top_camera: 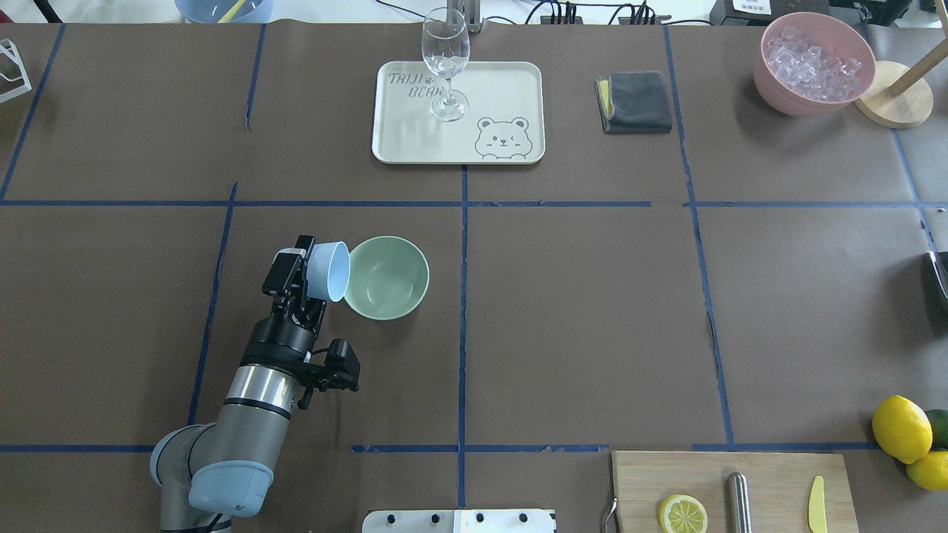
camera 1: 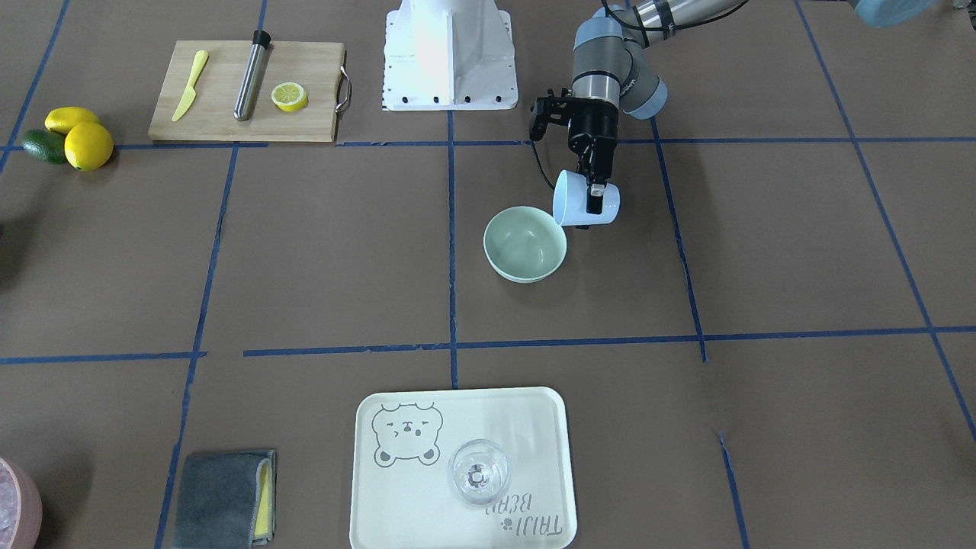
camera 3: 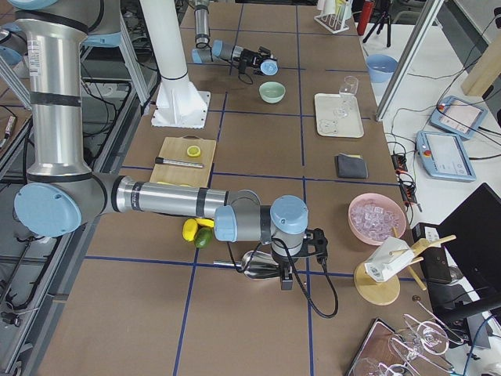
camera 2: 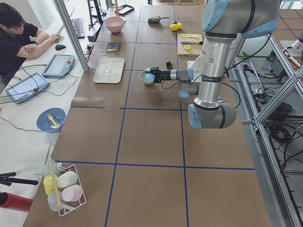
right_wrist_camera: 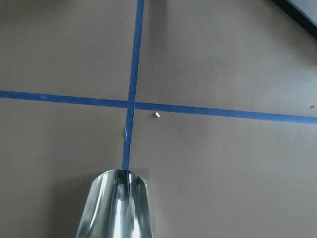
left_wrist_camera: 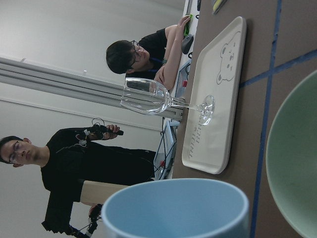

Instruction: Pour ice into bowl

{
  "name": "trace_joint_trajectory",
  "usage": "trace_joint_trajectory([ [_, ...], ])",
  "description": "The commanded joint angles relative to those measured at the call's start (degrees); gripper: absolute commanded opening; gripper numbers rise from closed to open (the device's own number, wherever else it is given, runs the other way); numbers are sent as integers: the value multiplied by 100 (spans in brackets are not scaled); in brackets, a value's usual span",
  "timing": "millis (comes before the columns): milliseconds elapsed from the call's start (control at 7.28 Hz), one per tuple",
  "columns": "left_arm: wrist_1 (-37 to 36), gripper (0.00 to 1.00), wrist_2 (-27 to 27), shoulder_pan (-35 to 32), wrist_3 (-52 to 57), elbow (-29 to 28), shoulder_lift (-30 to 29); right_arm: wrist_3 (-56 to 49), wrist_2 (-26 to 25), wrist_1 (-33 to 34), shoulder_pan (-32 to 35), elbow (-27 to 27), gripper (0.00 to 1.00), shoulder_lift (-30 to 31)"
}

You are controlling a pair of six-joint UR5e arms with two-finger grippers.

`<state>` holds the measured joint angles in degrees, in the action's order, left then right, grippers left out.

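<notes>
Brown paper crossed with blue tape covers the table (top_camera: pixel 592 311). Near its middle the bowl (top_camera: pixel 386 277) sits upright, mouth facing up. The left gripper (top_camera: pixel 305 272) has its jaws held fairly wide by a blue cup (top_camera: pixel 329 271). The cup is tipped onto its side: its long axis runs nearly level, its mouth points at the bowl, and its rim hangs over the bowl's near edge. Whether ice lies in the cup cannot be told. The right gripper (camera 3: pixel 283 276) is low over the table with a metal scoop (camera 3: pixel 254 266) at its tip; how its jaws stand cannot be told.

The tilted blue cup (top_camera: pixel 329 271) blocks the bowl (top_camera: pixel 386 277) on the robot's left; its other sides face open table (top_camera: pixel 592 311).
</notes>
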<state>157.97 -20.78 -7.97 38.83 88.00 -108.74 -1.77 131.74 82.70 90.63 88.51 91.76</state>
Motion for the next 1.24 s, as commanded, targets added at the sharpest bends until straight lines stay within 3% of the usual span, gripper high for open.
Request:
trace_joint_trajectory([
  [0,-12,0,4,6,474,-81,-59,1,1,-8,7,-1,100,0],
  [824,-722,0,-76,-442,792,-99,-306,-16,1,0,-1,-18,100,0],
  [1099,-838,0,-49,-346,784,-422,-410,-16,-8,0,-1,-18,100,0],
])
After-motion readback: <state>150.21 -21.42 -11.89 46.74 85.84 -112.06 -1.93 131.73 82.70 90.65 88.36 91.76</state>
